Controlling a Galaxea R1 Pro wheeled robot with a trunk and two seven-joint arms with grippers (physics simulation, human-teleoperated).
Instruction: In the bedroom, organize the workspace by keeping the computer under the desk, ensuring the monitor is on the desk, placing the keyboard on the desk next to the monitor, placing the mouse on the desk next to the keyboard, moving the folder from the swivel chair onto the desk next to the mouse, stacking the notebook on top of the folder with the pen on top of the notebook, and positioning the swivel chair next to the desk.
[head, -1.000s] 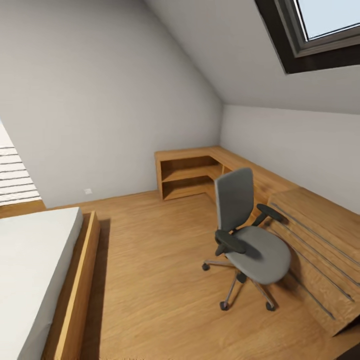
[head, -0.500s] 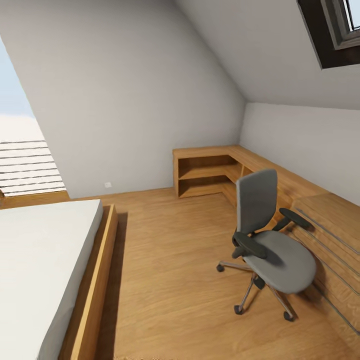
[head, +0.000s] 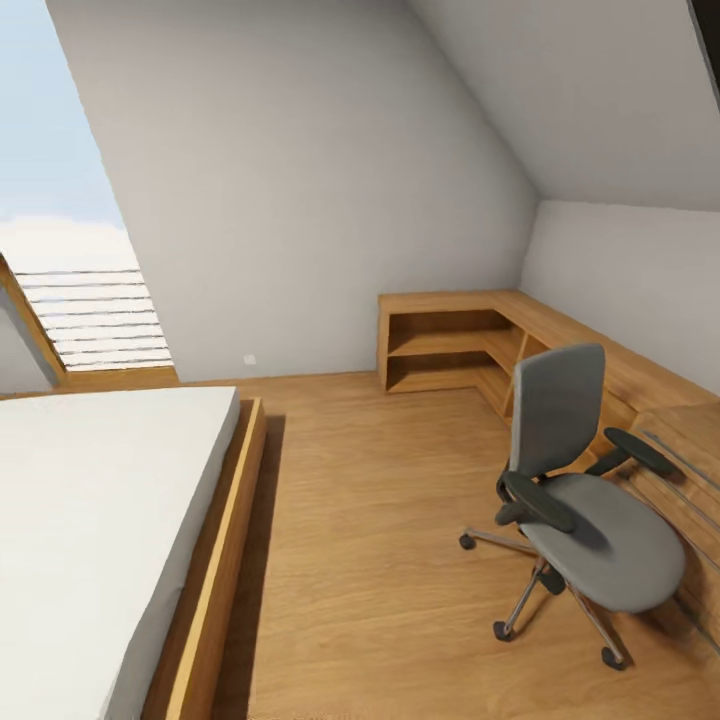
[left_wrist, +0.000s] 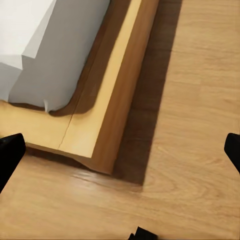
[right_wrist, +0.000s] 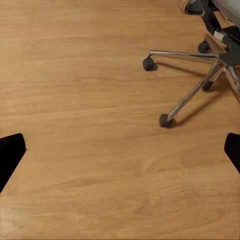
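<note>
I am in the bedroom. The grey swivel chair (head: 590, 520) stands on the wood floor at the right, its seat bare, close to a light wooden drawer chest (head: 690, 470). Its chrome base (right_wrist: 200, 75) lies ahead of my right gripper (right_wrist: 120, 152), which is open over the floor, fingers wide apart. My left gripper (left_wrist: 120, 155) is open too, above the floor beside the bed frame (left_wrist: 110, 100). The desk, computer, monitor, keyboard, mouse, folder, notebook and pen are out of view.
A low bed (head: 90, 520) with a white mattress and wooden frame takes up the left. A wooden corner shelf unit (head: 450, 340) runs along the back and right walls. A slatted window (head: 90, 310) is at the far left. Open floor lies between bed and chair.
The camera has turned left: the chair and shelves have slid to the right of the picture, the skylight has almost left it, and more of the bed and window show. Nothing in the room has moved.
</note>
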